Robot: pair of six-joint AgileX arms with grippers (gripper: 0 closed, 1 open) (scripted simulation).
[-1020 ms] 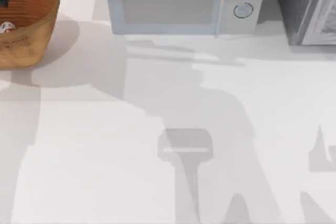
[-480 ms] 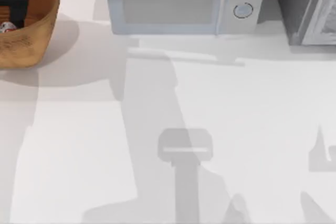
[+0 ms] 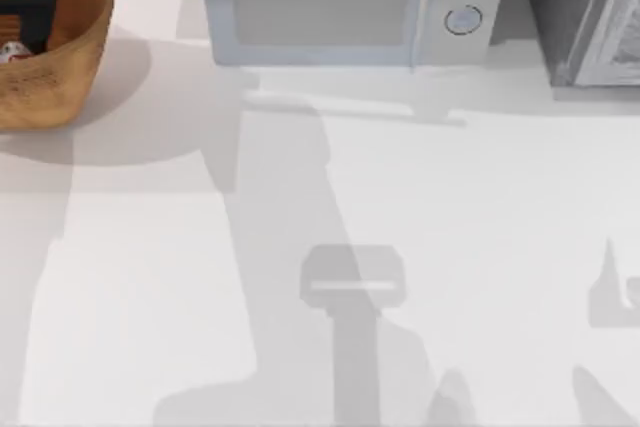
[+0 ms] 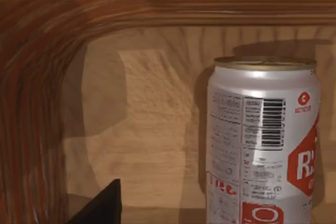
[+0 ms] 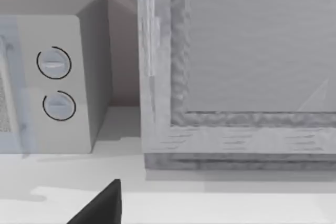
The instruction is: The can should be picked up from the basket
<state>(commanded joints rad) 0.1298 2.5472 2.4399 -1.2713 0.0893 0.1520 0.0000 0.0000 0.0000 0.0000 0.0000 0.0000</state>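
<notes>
Top view: the left end effector point(image 3: 28, 17) hangs inside the basket point(image 3: 70, 67) just beside the can lying on its side, finger state impossible to tell.

Now lower inside the basket point(image 3: 70, 57) at the table's ten o'clock: left gripper point(image 3: 28, 15), up at the rim a second ago, sunk toward six o'clock, hanging just above the can point(image 3: 14, 50).

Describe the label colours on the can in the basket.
White-silver with red markings and a black barcode on the can, clearest in the left wrist view.
</notes>
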